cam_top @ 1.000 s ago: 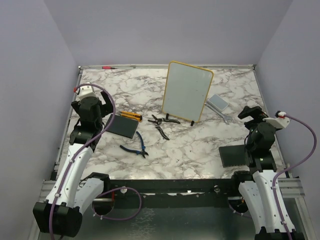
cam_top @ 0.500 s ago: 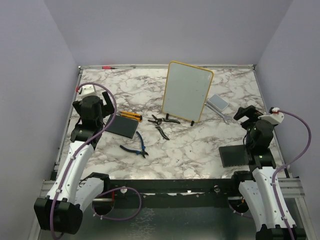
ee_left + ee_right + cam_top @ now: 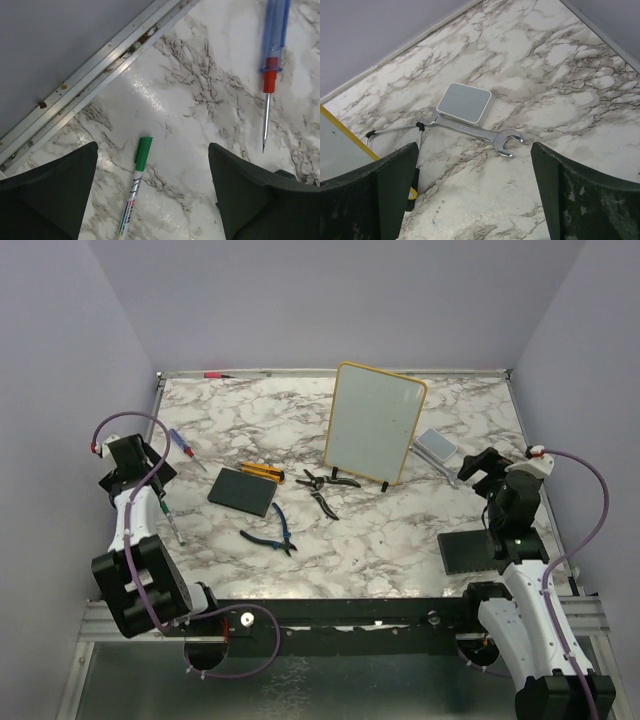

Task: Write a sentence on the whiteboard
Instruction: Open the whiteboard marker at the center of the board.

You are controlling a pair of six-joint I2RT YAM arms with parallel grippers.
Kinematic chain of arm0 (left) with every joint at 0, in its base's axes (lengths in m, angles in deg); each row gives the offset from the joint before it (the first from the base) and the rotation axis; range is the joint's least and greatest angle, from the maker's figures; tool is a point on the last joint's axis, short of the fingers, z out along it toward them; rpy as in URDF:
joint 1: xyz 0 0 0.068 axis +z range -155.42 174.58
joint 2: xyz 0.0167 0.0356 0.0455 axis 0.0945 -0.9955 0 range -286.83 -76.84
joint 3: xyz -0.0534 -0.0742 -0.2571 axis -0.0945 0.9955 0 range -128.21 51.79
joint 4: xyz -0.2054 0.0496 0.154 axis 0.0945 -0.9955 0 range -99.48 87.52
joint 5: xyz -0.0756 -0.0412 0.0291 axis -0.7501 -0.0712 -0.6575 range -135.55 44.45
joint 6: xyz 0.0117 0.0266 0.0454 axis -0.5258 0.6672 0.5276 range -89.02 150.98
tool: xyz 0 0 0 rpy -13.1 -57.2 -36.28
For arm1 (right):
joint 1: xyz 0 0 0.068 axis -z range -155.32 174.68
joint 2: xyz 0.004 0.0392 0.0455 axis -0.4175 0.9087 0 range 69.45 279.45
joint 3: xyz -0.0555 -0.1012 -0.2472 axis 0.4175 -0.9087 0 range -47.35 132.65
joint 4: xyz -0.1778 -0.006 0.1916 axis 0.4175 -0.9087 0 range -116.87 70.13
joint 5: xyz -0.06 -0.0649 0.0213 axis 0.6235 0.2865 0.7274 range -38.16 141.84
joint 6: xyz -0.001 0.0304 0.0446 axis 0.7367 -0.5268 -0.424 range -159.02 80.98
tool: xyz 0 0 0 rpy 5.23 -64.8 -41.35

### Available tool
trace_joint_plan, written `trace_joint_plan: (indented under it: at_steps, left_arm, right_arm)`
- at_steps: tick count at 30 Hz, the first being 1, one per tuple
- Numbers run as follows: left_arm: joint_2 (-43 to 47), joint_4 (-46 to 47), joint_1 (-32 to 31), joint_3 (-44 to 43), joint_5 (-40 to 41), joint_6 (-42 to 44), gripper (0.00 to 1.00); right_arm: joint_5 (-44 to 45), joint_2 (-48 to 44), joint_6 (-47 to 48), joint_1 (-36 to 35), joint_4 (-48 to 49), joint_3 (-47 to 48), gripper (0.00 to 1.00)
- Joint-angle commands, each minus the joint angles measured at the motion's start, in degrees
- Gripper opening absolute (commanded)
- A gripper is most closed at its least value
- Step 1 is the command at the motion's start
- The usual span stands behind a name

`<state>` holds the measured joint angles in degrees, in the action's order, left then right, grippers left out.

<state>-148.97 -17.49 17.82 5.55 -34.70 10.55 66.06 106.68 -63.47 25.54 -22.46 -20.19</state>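
The whiteboard (image 3: 373,435) stands well right of the left gripper (image 3: 152,150), whose fingers are spread above a green pen (image 3: 134,192). The right gripper (image 3: 475,150), also spread, is near the board's right edge.

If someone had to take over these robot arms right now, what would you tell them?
Left hand: open, empty, hovering over the green-capped marker lying on the table by its left edge.
Right hand: open, empty, above the wrench on the right side.
Whiteboard: upright mid-table, blank.
Done: nothing written yet.
Left: pick up the marker, uncap it, write the sentence.
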Motion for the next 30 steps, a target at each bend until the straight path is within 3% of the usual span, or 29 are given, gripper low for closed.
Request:
trace_joint_plan:
  at_steps: [1, 10, 15, 30]
  left_arm:
    - [-6.91, -1.33, 1.1, -0.55, -3.41, -0.51, 0.88]
    - [-15.07, -2.52, 1.35, -1.5, -4.0, -0.16, 0.71]
    - [-17.42, -3.46, 1.48, -2.41, -2.08, 1.1, 0.55]
    - [-21.52, -4.14, 2.85, -3.04, -1.26, 1.61, 0.38]
  right_arm:
    - [-3.39, 1.42, 0.37, 0.19, 1.77, 2.3, 0.97]
    - [-1.46, -1.09, -0.49, 0.19, -0.13, 2.06, 0.97]
    - [-1.35, -1.23, -0.58, 0.19, -0.05, 1.93, 0.97]
    - [-1.7, -0.51, -0.6, 0.19, -0.05, 2.1, 0.97]
